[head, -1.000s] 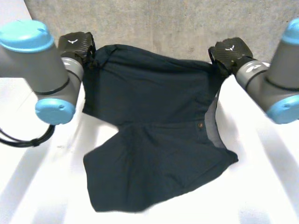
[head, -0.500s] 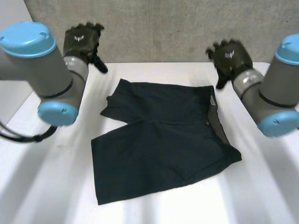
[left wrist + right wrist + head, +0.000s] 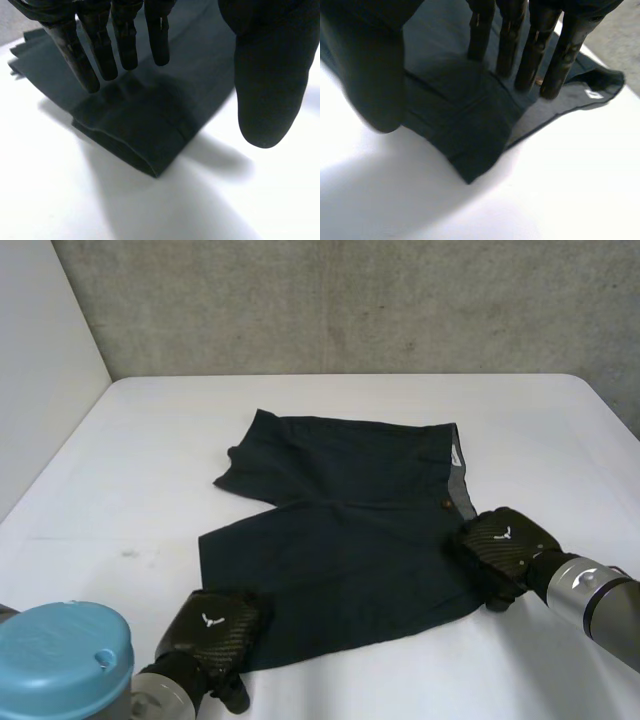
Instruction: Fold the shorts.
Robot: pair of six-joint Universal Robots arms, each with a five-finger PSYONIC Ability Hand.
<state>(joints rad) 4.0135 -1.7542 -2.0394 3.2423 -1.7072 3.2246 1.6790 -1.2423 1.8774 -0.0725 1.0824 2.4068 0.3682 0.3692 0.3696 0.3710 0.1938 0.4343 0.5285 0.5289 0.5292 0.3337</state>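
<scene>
The shorts (image 3: pixel 340 530) lie flat on the white counter (image 3: pixel 140 460), dark cloth spread out unfolded, with the waistband and its grey lining toward the robot's right and the leg hems toward its left. A second ago both hands held the cloth up at its far edge. Half a second ago they had let go and hung above the far corners. Now they are low at the near edge.

The left hand (image 3: pixel 212 632) is at the near hem corner. In its wrist view its fingers (image 3: pixel 115 45) are straight and spread over the layered corner of the shorts (image 3: pixel 135 135), thumb well apart, pinching nothing. The right hand (image 3: pixel 503 550) is at the near waistband corner, its fingers (image 3: pixel 535 50) likewise straight over the cloth (image 3: pixel 465 135), thumb apart. I cannot tell whether the fingertips touch the cloth.

The shorts seem laid out flat and released, with no fold made yet. The hands look placed to take the near corners for the first fold, which needs both layers caught together.
</scene>
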